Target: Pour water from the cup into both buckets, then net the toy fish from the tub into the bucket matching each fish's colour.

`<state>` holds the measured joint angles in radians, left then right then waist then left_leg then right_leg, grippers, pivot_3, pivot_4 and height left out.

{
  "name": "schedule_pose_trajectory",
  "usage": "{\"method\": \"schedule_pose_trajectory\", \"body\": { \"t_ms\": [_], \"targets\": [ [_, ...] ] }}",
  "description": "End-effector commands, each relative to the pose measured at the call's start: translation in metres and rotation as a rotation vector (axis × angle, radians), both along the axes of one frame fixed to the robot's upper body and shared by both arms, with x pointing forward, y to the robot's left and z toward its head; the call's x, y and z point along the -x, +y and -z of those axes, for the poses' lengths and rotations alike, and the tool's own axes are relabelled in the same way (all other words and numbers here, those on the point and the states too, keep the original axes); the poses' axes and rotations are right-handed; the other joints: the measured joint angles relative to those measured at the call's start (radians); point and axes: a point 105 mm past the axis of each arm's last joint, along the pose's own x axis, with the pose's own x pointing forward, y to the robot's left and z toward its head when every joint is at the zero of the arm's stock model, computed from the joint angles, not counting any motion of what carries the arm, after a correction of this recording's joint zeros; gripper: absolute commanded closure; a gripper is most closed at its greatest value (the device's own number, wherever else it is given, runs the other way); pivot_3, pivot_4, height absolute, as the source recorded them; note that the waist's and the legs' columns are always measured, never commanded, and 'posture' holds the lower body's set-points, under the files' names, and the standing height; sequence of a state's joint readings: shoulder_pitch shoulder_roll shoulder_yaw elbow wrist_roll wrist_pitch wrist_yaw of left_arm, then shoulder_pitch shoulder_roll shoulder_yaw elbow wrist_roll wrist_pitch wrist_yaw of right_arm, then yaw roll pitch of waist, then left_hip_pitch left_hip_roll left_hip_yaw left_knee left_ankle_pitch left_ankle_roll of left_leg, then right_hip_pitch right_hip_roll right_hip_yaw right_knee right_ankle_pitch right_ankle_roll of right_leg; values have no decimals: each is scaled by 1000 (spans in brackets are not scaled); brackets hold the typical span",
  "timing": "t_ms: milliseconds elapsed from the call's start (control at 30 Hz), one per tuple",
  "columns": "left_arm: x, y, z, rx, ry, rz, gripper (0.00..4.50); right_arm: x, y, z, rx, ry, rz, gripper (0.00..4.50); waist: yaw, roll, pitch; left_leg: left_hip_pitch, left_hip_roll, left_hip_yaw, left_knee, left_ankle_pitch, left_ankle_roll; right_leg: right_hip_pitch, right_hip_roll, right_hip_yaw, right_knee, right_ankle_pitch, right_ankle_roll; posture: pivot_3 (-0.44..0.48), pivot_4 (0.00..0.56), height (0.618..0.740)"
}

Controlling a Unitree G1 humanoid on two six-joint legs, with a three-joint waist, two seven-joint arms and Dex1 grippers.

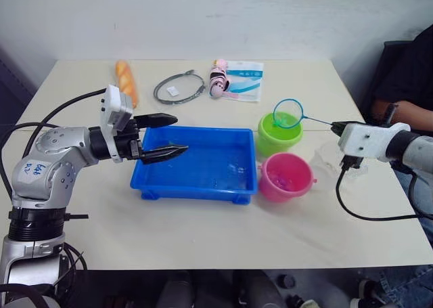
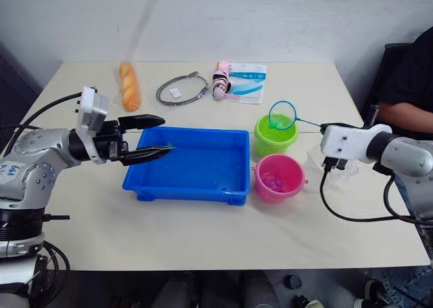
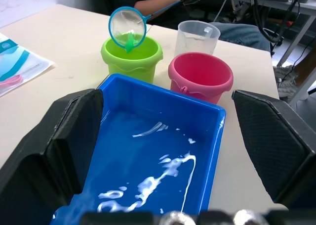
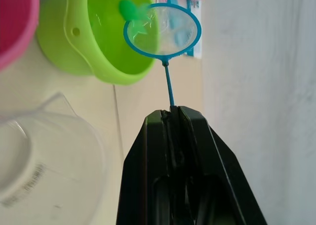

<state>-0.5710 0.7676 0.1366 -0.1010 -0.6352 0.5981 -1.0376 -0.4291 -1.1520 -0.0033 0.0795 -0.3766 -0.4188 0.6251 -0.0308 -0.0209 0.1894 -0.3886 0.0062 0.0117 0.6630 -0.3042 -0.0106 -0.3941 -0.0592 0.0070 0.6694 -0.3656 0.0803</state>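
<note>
Right gripper (image 4: 173,110): fingers clamped on the thin handle of the net (image 1: 289,113); hoop held over the lime green bucket (image 1: 278,137), a green toy fish (image 4: 129,8) in the mesh. Left gripper (image 1: 165,137): fingers spread wide, holding nothing, over the left end of the blue tub (image 1: 196,179). Pink bucket (image 1: 287,177): just beside the tub, pink fish inside. Clear cup (image 3: 197,37): to the right of the pink bucket. Grey cable loop (image 1: 179,87): far side of the table.

Lying at upper centre on the beige table (image 1: 203,240): orange bread-shaped toy (image 1: 126,82); grey cable loop (image 1: 178,88); pink toy (image 1: 218,78) overlapping a white-and-blue packet (image 1: 245,79). Person (image 1: 409,84) sitting at right edge.
</note>
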Motion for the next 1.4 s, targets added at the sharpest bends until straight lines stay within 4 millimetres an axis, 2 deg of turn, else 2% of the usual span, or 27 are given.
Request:
{"method": "schedule_pose_trajectory", "body": {
  "t_ms": [33,100,167,233,333,467,567,633,700,800,1000,1300,1400],
  "targets": [
    [2,3,-8,-10,-37,-7,22,4,7,0,248,-108,-134,4500,0,0,0,0,0,0,0,0,0,0,0,0,0,0,0,0,150,740],
    [3,2,-7,-11,-36,-3,22,2,5,1,222,-128,-144,4500,1,0,0,0,0,0,0,0,-1,0,1,0,0,0,0,0,150,740],
    [4,3,-7,-16,-34,-1,22,-4,-3,-15,203,-192,-101,4500,1,0,0,0,0,0,0,0,-1,1,0,0,0,0,0,0,150,740],
    [4,4,-5,-25,-31,-4,22,-9,-8,-31,111,-225,-56,4500,-1,0,0,0,0,1,1,0,-1,0,0,0,1,0,0,0,150,740],
    [7,14,1,-37,5,-20,22,-8,10,-29,-108,-111,-94,4500,-7,0,0,1,2,1,1,1,-1,1,2,1,1,0,0,0,150,740],
    [11,41,18,-73,68,-118,22,-6,65,-24,-553,165,-171,4500,-20,0,0,1,6,0,1,1,-2,2,5,0,1,0,0,0,150,740],
    [19,65,28,-100,104,-200,22,8,122,-6,-729,509,-257,4500,-24,0,0,1,6,-1,1,1,-2,1,5,0,4,0,-1,0,150,740],
    [26,80,32,-109,122,-256,22,16,151,5,-838,740,-263,4500,-24,0,0,1,6,-2,1,1,-2,1,4,-1,5,0,-1,0,150,740],
    [32,94,34,-118,133,-313,22,22,168,15,-849,895,-250,4500,-21,0,0,1,6,-4,0,1,-2,1,3,-2,3,-1,-2,0,150,740],
    [41,109,37,-121,148,-378,22,22,186,28,-851,1020,-209,4500,-9,0,0,1,4,-5,0,-2,2,1,0,-4,1,-1,-3,0,150,740],
    [55,111,38,-89,157,-431,22,19,206,68,-809,1204,-82,4500,3,-1,0,-1,1,-7,-1,-2,4,2,-3,-5,-3,-1,-3,0,150,740],
    [64,111,35,-67,136,-482,22,-3,236,78,-871,1255,-2,4500,-19,-1,0,-1,1,-7,-3,-2,3,-1,-2,-5,-1,-1,-3,0,150,740],
    [65,110,35,-65,128,-490,22,-19,246,77,-933,1230,31,4500,-27,-1,0,-1,1,-6,-3,-2,3,0,-2,-5,-1,-1,-3,0,150,740]
  ]
}}
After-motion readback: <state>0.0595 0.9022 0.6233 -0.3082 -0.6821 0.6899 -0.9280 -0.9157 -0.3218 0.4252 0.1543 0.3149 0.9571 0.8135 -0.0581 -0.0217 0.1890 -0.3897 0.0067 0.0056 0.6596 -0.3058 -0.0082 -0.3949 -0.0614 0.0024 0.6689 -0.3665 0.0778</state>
